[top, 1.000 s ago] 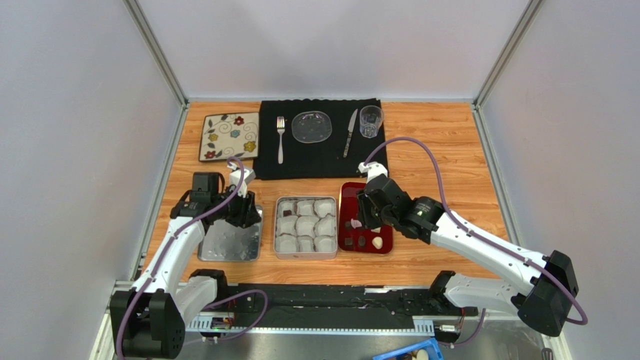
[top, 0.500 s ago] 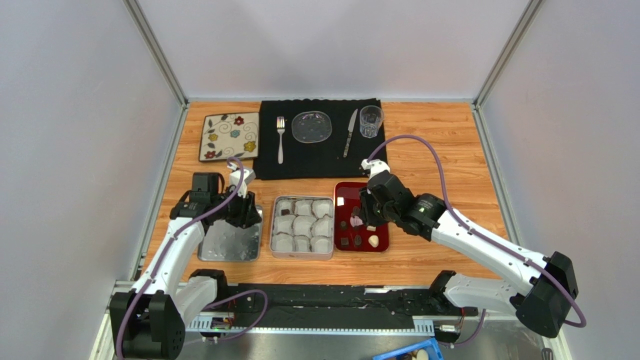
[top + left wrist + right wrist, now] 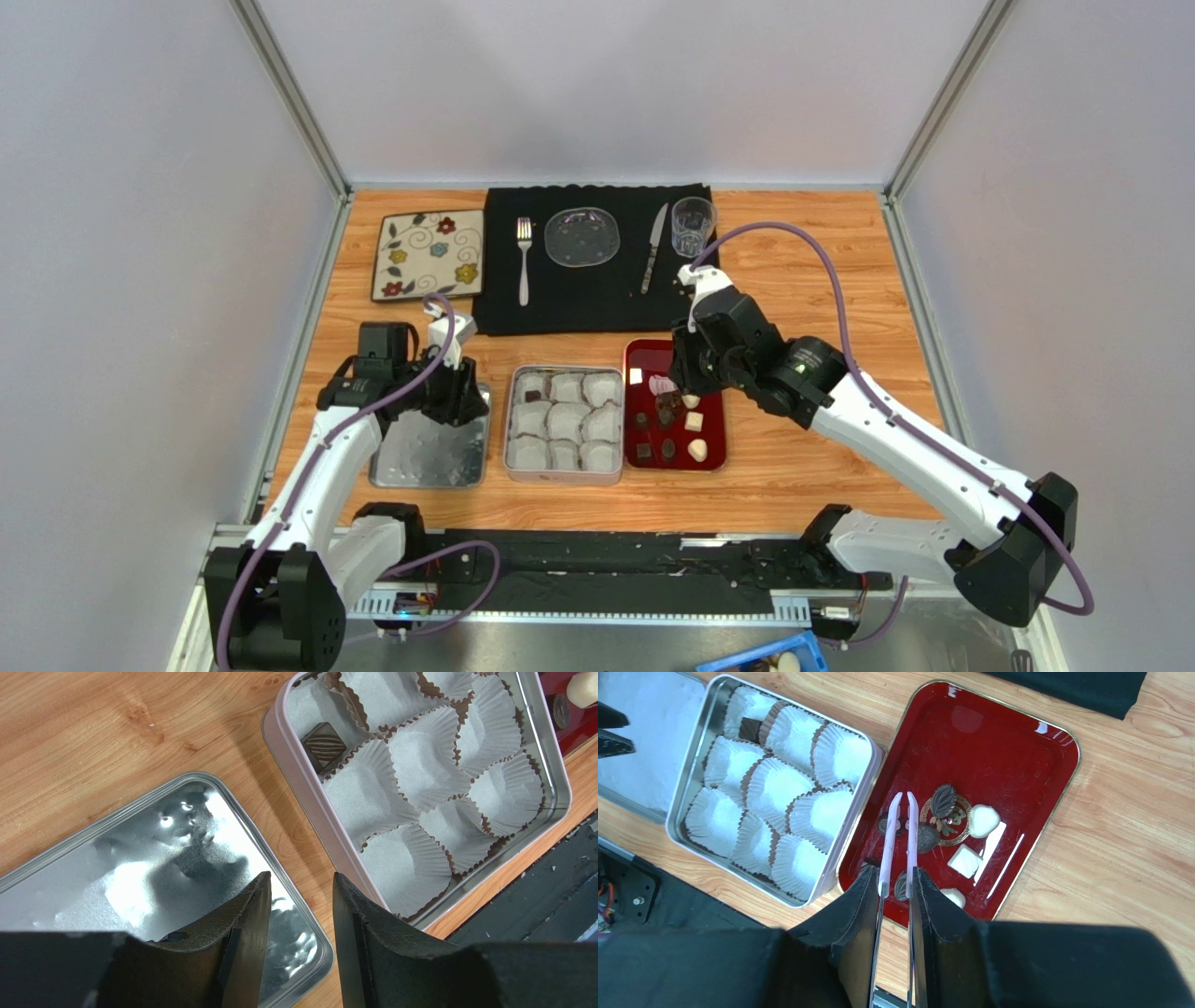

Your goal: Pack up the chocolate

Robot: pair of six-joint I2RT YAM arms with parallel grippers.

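Left gripper (image 3: 300,882) released, empty, above the lid (image 3: 105,882) by the desk's near-left edge. Tin (image 3: 302,787) just right of the lid: one dark chocolate (image 3: 323,740) in its far-left corner cup, the other paper cups (image 3: 421,756) empty. Red tray (image 3: 1011,749) just beside the tin, loose chocolates (image 3: 983,820) on its near half. Right gripper (image 3: 898,875) clenched on tweezers (image 3: 911,822), tips over the tray with nothing visible between them. Judged barely started: one packed, about eight left.
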